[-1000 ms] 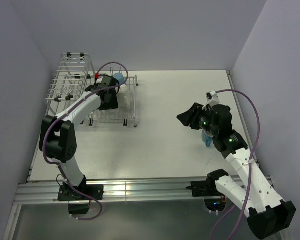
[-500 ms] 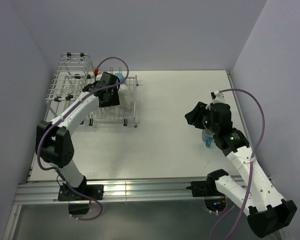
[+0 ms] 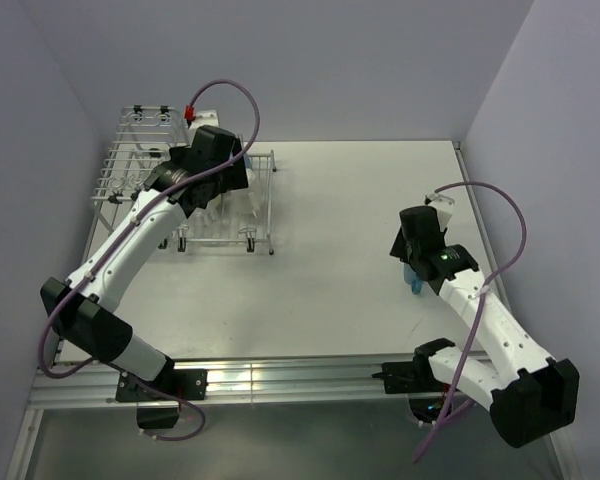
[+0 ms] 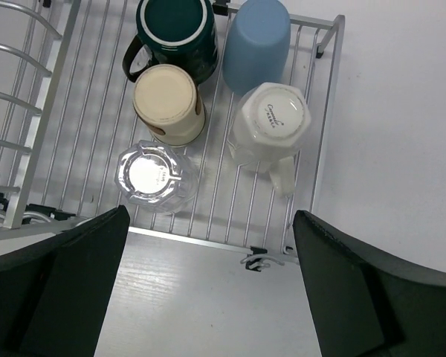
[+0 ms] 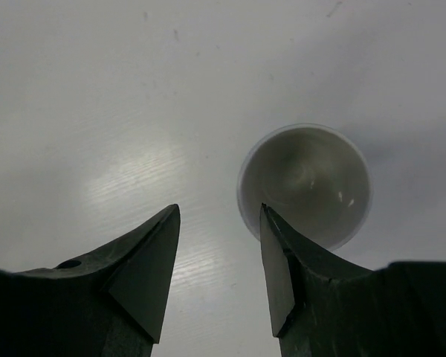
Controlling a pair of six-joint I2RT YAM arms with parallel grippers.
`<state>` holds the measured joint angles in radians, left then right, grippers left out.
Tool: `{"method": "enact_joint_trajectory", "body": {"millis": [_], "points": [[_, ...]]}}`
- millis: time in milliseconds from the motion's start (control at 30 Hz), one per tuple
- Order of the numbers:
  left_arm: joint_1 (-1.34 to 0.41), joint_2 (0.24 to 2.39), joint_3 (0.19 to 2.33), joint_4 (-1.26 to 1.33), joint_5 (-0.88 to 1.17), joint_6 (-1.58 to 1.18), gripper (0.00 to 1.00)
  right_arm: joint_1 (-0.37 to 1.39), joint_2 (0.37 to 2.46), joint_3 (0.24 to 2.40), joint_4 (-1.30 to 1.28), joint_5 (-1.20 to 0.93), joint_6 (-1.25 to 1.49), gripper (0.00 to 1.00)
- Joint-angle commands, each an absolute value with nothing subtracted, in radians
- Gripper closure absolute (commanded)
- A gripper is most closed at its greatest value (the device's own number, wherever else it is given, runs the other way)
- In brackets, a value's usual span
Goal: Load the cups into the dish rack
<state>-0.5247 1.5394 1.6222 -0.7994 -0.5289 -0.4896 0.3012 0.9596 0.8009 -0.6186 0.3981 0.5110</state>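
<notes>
Just beside the blue mug on the counter | right tool nearer, jaws part-spread, empty | mug upright, outside gap, rightward in wrist view | left tool wide apart, far off above dish rack

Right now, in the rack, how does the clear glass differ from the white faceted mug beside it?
The clear glass is see-through; the white mug is opaque. The mug has a handle, the glass has none. Both stand upside down on the dish rack's flat tray.
</notes>
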Motion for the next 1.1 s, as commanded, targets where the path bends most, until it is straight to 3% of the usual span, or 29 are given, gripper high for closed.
{"method": "enact_joint_trajectory", "body": {"millis": [0,533,667,767,833,900,1067], "points": [[-0.535,1.468,1.661,-0.821,-0.548,-0.465,0.01,0.302,0.995,0.795,-0.635,0.525,0.551,0.46],[-0.541,1.404,1.611,-0.796,-0.515,-0.456,0.01,0.302,1.153,0.721,-0.525,0.517,0.575,0.49],[-0.543,1.381,1.591,-0.788,-0.502,-0.456,0.01,0.301,1.184,0.722,-0.5,0.506,0.572,0.62],[-0.543,1.364,1.582,-0.784,-0.485,-0.456,0.01,0.301,1.212,0.73,-0.497,0.503,0.565,0.78],[-0.543,1.338,1.559,-0.763,-0.45,-0.453,0.01,0.301,1.218,0.739,-0.497,0.471,0.557,0.97],[-0.545,1.307,1.542,-0.74,-0.408,-0.453,0.01,0.302,1.198,0.762,-0.489,0.421,0.548,1.0],[-0.543,1.246,1.48,-0.64,-0.187,-0.466,0.01,0.314,1.063,0.853,-0.437,0.062,0.545,1.0]]}}
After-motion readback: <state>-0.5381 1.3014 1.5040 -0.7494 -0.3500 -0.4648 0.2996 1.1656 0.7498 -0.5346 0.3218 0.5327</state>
